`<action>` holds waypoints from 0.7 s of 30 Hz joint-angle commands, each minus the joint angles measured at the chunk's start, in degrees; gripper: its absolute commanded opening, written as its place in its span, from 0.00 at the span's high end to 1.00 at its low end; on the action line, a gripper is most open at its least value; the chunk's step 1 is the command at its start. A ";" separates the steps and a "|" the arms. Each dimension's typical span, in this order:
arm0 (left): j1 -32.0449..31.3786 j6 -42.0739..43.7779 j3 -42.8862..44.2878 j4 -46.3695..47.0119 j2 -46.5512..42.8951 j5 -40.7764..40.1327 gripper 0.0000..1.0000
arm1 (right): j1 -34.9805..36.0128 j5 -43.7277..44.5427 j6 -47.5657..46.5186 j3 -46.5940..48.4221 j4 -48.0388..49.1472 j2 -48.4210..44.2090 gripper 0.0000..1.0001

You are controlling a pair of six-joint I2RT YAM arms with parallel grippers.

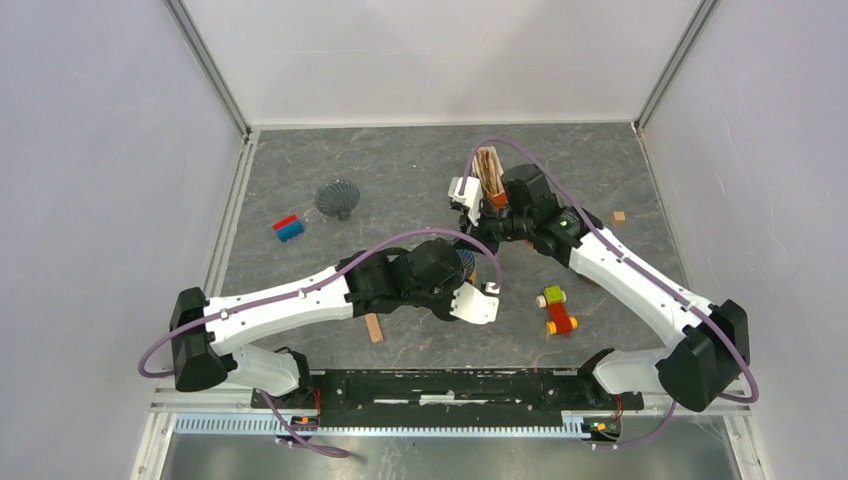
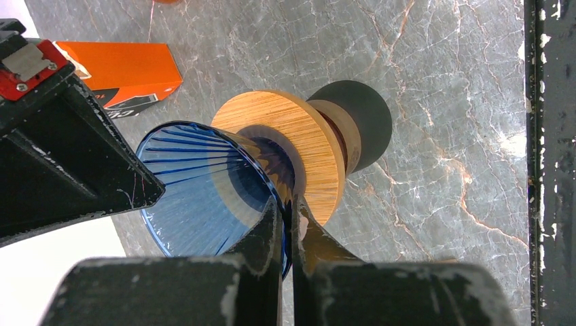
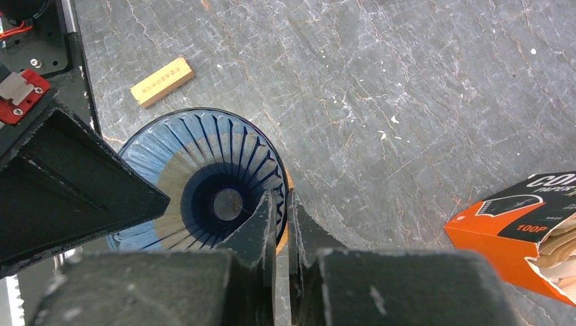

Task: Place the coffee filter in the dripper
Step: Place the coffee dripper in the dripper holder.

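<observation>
The dripper is a blue ribbed glass cone with a wooden collar. It stands upright on a dark stand at the table's middle, and only a sliver of the dripper shows between the arms in the top view. My left gripper is shut on its rim. My right gripper is shut on the rim too, at another spot. The cone is empty inside. Brown coffee filters stand in an open orange box beside the right wrist.
A dark ribbed cone and a red-and-blue block lie at the left. A wooden block lies under the left arm. A coloured toy and a small wooden cube sit at the right. White walls enclose the table.
</observation>
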 commanded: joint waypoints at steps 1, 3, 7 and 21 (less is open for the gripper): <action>-0.01 -2.45 -1.83 -3.62 1.24 6.19 0.98 | -0.19 6.57 -4.09 -3.90 -2.74 1.27 1.00; -0.05 -2.59 -1.72 -3.84 1.66 6.81 0.98 | -0.20 6.77 -4.33 -4.50 -2.73 1.27 1.00; -0.06 -2.79 -1.63 -3.91 1.99 7.05 0.98 | -0.21 7.26 -4.47 -5.65 -2.07 0.46 1.00; 0.00 -3.08 -3.37 -3.31 2.45 7.18 0.98 | 0.12 7.80 -4.78 -6.83 -1.55 0.00 1.00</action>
